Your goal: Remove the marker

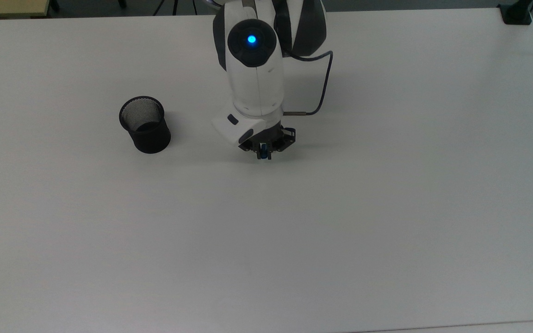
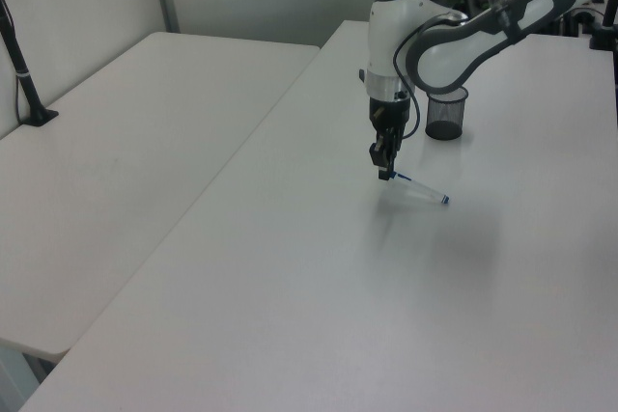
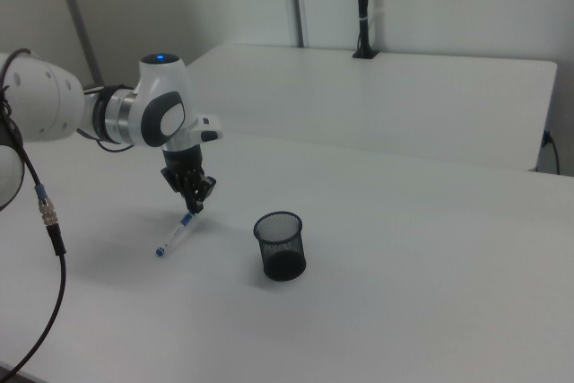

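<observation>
Fingers (image 2: 385,175) are pinched shut on the marker (image 2: 419,190), gripping it at its upper, blue-capped end; note that you hold it by one tip, not by the middle. Barrel hangs slanted from the grip, long axis running down and away toward the left view's right, with the small blue far end low, at or just above the desk (image 2: 290,267); you cannot tell from these views whether it touches. In the right view the same slant shows the other way round: fingers (image 3: 194,206) above, marker (image 3: 176,237) trailing down toward the right view's left. From the top view the fingers (image 1: 263,154) point nearly straight down, so you see little of the barrel beneath them. Black mesh cup (image 1: 145,124) stands upright farther off, well apart from the marker, toward the top view's left, and looks empty. Judgement: the marker is already out of the cup, and what remains is setting it down. Since it pivots from one end, expect it to tip flat along that slanted axis when you let go; lower before releasing so it does not roll.
</observation>
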Motion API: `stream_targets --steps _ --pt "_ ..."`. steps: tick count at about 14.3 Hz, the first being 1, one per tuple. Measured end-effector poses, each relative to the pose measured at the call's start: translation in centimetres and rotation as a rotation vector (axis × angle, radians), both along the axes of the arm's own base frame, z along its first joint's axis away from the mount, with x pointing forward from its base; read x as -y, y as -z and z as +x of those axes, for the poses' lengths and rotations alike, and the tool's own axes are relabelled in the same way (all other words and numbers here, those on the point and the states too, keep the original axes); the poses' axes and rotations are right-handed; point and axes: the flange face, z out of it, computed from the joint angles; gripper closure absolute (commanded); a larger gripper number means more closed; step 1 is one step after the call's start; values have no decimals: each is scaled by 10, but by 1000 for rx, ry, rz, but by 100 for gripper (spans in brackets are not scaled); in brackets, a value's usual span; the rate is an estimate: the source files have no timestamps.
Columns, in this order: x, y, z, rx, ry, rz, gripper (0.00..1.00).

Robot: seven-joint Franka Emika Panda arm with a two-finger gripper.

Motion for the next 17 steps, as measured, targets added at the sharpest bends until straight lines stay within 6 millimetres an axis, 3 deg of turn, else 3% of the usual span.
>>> stream_targets --steps 1,4,8,10,13,15,17 --pt "-4 5 1 5 11 -6 0" --pt "-9 12 1 10 39 -36 0" --pt "-6 -18 5 39 51 -54 0" --pt "-1 -51 -1 31 60 -68 0" --pt "16 -121 -19 43 89 -88 0" --pt "37 -177 -41 51 125 -106 0" --pt "72 -230 -71 15 190 -131 0"
